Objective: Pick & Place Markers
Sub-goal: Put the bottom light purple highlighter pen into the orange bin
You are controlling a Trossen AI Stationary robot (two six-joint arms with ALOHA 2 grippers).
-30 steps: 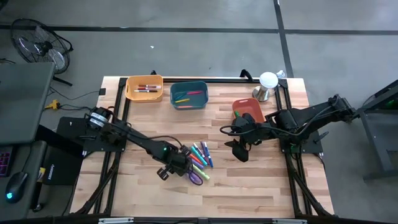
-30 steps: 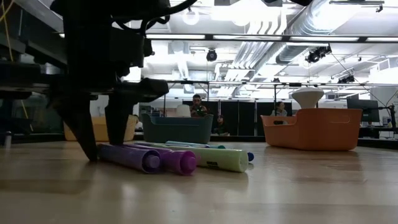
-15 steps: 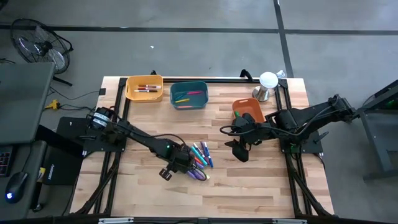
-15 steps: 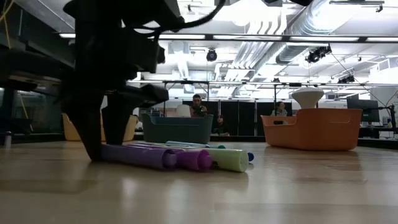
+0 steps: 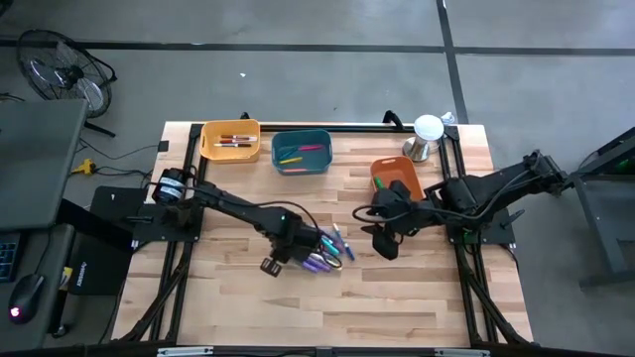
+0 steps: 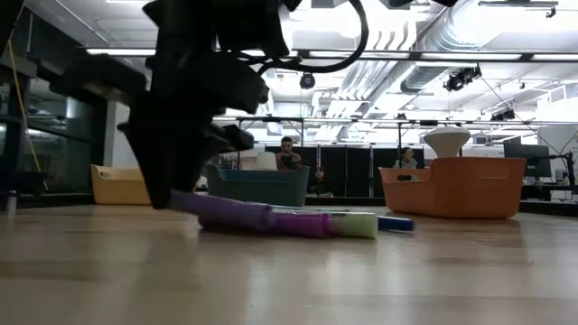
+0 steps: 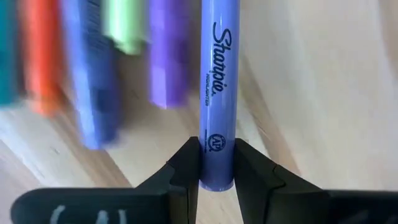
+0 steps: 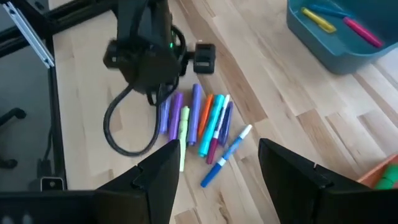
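Several markers lie side by side in a loose pile on the wooden table, a little right of its middle; they also show in the right wrist view. My left gripper stands at the pile's left side, shut on a purple marker. In the low view this purple marker lies in front of a green one. My right gripper is open and empty, right of the pile and above the table. My left gripper pinches the purple marker's near end between its two fingertips, one on each side of the barrel. It comes slanting down from the table's left. The marker sticks out ahead of the fingers toward the table's right, beside the other markers.
A yellow bin and a teal bin, each with a few markers in it, stand at the far edge. An orange bin stands behind my right gripper. A white mushroom-shaped thing stands at the far right. People show beyond the table.
My left gripper has gone slightly up and a little toward the far edge, taking the purple marker with it. The pile of markers has slid to the right along the table.
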